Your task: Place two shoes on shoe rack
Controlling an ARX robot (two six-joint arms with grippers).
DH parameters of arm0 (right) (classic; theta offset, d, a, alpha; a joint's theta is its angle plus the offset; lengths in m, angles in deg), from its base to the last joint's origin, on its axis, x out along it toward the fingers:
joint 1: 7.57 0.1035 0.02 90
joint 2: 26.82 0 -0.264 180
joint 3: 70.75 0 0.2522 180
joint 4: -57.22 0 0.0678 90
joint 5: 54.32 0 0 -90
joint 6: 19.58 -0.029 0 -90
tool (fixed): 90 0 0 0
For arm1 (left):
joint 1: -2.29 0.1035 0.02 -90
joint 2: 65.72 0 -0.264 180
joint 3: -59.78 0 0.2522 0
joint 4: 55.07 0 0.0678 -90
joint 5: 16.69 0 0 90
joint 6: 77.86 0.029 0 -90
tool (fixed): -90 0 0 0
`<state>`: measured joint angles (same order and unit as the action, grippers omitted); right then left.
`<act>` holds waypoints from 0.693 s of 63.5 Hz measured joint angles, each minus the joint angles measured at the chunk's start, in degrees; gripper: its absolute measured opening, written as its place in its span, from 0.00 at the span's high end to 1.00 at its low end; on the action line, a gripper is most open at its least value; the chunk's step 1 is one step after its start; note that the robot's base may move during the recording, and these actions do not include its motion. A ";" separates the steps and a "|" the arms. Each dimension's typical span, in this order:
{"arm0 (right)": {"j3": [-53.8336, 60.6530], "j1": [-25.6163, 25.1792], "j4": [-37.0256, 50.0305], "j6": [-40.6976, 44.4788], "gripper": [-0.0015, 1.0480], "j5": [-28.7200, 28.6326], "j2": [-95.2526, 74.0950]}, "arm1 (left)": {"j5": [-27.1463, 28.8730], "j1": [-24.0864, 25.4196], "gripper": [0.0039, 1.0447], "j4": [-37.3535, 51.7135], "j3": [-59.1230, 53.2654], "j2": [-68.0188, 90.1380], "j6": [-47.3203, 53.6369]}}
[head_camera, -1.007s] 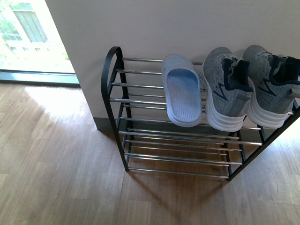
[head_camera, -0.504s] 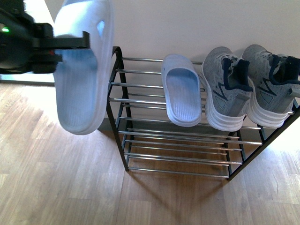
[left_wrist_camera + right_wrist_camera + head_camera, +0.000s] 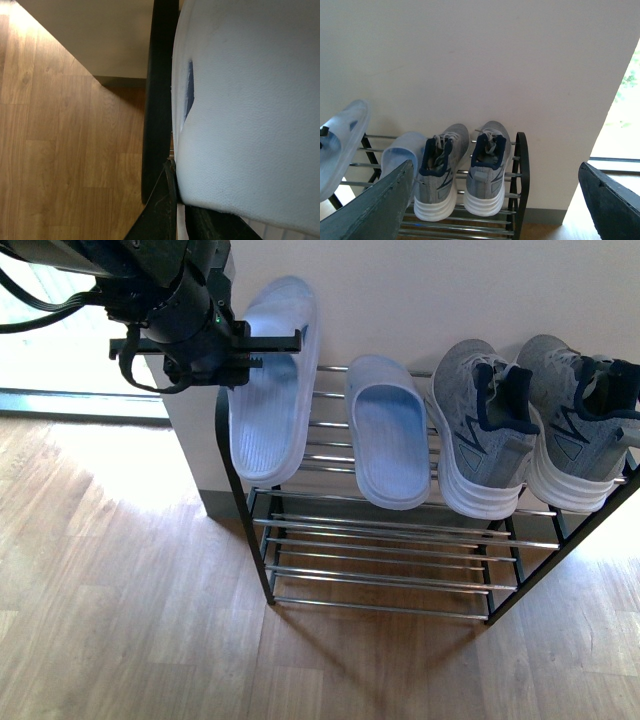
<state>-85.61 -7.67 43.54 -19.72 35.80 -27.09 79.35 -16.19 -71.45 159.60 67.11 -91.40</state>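
Note:
My left gripper point(image 3: 262, 344) is shut on a light blue slide point(image 3: 270, 390) and holds it tilted over the left end of the shoe rack's point(image 3: 300, 530) top tier. I cannot tell whether the slide touches the bars. In the left wrist view that slide point(image 3: 250, 110) fills the frame beside the rack's black end frame point(image 3: 160, 90). The other blue slide point(image 3: 388, 430) and two grey sneakers point(image 3: 480, 430) point(image 3: 575, 420) lie on the same tier. In its wrist view my right gripper point(image 3: 495, 210) is open and empty, well back from the sneakers point(image 3: 440, 170).
A white wall point(image 3: 420, 290) stands right behind the rack. A bright window point(image 3: 50, 360) reaches down to the floor at the left. Wooden flooring point(image 3: 120, 620) lies in front. The rack's lower tiers point(image 3: 380, 580) hold nothing.
My left arm has carried the slide to the right and further off, from in front of the window to above the rack's left end. The shoes on the rack have not moved.

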 joint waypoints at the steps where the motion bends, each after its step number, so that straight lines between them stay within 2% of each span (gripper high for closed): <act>1: 0.00 0.00 0.00 0.00 0.09 0.00 0.00 | -0.02 0.00 0.99 -0.17 0.48 0.31 0.02; 27: 0.00 0.00 0.00 0.00 0.09 -0.09 0.00 | -3.08 0.20 0.98 -6.62 11.32 9.07 0.59; 31: 0.00 0.00 0.00 0.00 0.09 -0.09 0.00 | -3.02 0.20 0.85 -6.86 12.00 9.07 0.98; 44: 0.00 0.00 0.00 0.00 0.09 -0.09 0.00 | -3.91 -0.33 0.55 -6.16 11.91 8.44 1.88</act>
<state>-85.61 -7.67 43.54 -19.72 35.71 -27.09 75.44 -16.52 -77.61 171.51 75.55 -89.52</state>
